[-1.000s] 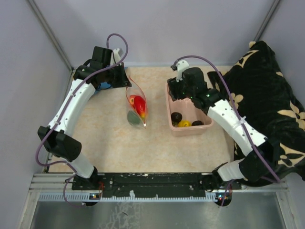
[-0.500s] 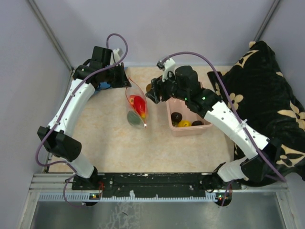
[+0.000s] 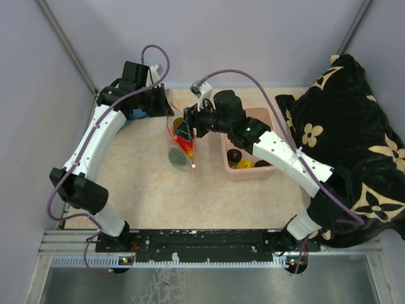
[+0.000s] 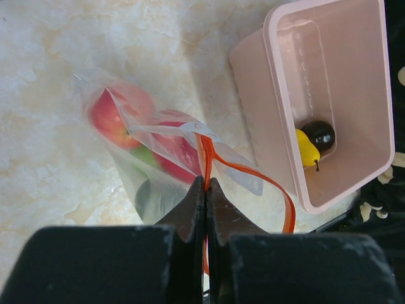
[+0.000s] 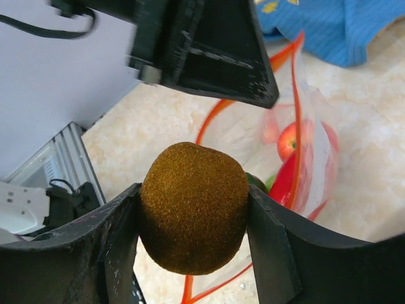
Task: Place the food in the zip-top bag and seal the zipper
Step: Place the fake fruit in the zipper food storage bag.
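Brown and fuzzy, one piece of the food (image 3: 179, 123) sits overhead in the right pincer (image 3: 183, 128), which is closed around it, directly above the zip-top bag (image 3: 180, 157). Just behind it the left pincer (image 3: 166, 111) holds the bag's mouth up off the surface (image 3: 152, 196). To the right pincer's right, the pink tub (image 3: 253, 175) contains two dark fruits (image 3: 234, 155) and a yellow toy (image 3: 245, 164).

From the left wrist, we see that pincer clamped on the zipper (image 4: 205, 161), with red fruits (image 4: 114, 114) lying in the bag beyond its tips.

From the right wrist, the fuzzy piece fills the gap between the fingers (image 5: 271, 250), and the orange-rimmed mouth gapes just past it, with the left pincer's black body above and a blue cloth (image 5: 329, 31) further off.

We judge the mouth narrow: released off-centre, the piece could strike the zipper, roll onto the surface, or tug the film from the left pincer's thin hold; that black body crowds the approach
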Controlling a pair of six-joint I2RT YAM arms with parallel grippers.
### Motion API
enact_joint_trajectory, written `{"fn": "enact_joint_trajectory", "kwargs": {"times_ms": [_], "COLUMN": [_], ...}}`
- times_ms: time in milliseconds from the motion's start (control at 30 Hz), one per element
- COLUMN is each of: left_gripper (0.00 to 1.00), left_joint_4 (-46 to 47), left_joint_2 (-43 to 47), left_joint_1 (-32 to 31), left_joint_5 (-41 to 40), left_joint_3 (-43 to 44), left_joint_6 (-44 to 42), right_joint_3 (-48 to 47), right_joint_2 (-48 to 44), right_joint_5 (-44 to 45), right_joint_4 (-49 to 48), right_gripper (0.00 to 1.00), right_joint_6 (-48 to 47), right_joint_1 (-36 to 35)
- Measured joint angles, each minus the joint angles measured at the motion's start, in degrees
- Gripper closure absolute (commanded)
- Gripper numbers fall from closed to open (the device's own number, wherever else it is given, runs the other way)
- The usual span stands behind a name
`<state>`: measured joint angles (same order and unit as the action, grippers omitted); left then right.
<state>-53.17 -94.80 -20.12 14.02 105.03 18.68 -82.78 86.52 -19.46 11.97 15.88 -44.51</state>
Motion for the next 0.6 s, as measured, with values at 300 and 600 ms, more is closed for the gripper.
{"fn": "enact_joint_trajectory", "kwargs": {"times_ms": [300, 600], "left_gripper": [1.00, 1.00], "left_joint_4": [-1.25, -1.66], "left_joint_2": [0.70, 3.17], "left_joint_1": [0.00, 0.00], "left_joint_5": [0.11, 1.62], "left_joint_3": [0.00, -0.46], "left_joint_6": [-0.02, -0.02], "right_joint_3": [0.24, 0.09], "right_joint_2": [5.90, 8.35], "right_joint_5": [6.91, 8.52], "right_joint_4": [1.64, 3.76], "right_gripper": [0.56, 0.50], "right_joint_6": [0.98, 0.20], "right_joint_1": [0.87, 3.17]}}
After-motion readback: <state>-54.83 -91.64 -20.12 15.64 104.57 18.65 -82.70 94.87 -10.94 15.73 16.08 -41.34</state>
